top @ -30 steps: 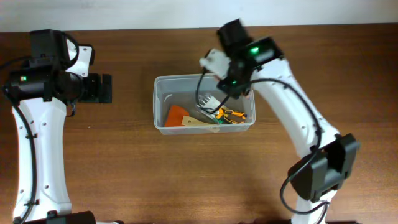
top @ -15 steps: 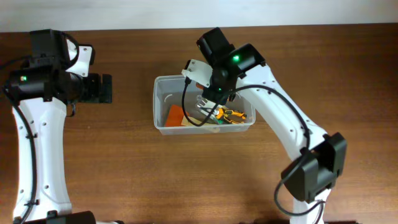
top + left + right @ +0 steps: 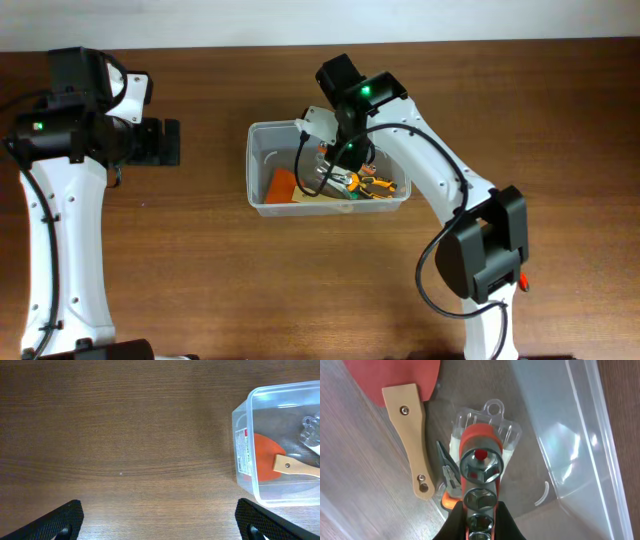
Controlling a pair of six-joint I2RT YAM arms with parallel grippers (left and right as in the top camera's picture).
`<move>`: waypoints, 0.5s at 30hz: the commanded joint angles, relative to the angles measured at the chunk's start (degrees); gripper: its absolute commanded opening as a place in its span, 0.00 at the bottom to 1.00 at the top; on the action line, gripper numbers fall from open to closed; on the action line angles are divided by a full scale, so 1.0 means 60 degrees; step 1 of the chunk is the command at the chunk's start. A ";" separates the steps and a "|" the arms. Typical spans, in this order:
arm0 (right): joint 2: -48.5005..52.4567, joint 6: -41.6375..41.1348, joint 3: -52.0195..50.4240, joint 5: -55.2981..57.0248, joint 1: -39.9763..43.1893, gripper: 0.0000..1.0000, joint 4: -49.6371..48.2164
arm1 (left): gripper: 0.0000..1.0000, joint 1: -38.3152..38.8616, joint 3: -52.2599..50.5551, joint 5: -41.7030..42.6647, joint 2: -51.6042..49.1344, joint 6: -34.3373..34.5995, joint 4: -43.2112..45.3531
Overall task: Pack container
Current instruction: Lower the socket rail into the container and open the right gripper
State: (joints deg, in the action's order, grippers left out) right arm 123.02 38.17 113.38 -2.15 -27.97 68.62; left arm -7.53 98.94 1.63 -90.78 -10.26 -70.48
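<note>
— How much of the packing can be taken as done?

— A good part, it is judged. The container point(image 3: 250, 168), a translucent clear plastic rectangular tub, is set on the brown wooden table point(image 3: 200, 270) about mid-width, towards the far side. Already laid in it are an orange-bladed spatula with a pale wooden handle point(image 3: 412, 435), pliers with orange and yellow grips point(image 3: 372, 184) and a clear plastic blister pack point(image 3: 512, 432).

— And what is left?

— A red socket rail carrying chrome sockets point(image 3: 479, 467) is not yet let go; it is held over the contents, just right of the spatula handle. Its release is judged the step in hand. Whether it touches the blister pack beneath cannot be told.

— How are the grippers set?

— The right gripper point(image 3: 479, 522) is clamped around the middle of the socket rail, a black finger pressed to each side. The left gripper point(image 3: 160, 525) is spread wide with nothing between its fingers, hung over bare wood well to the left of the container.
</note>
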 commanded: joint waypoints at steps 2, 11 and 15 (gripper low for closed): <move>0.0361 0.0098 0.0175 -0.0222 0.0171 0.08 -0.0127 | 0.99 -0.0022 0.0142 0.0011 -0.0069 0.0051 0.0015; 0.0721 0.0066 0.0171 -0.0240 0.0415 0.13 -0.0160 | 0.99 -0.0025 0.0142 0.0011 -0.0069 0.0051 0.0018; 0.0721 0.0066 0.0171 -0.0379 0.0495 0.32 -0.0157 | 0.99 -0.0025 0.0142 0.0011 -0.0069 0.0051 0.0018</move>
State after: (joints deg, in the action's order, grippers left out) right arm 127.33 38.41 113.40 -2.92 -25.47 67.68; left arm -7.53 98.94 1.65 -90.78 -10.26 -70.48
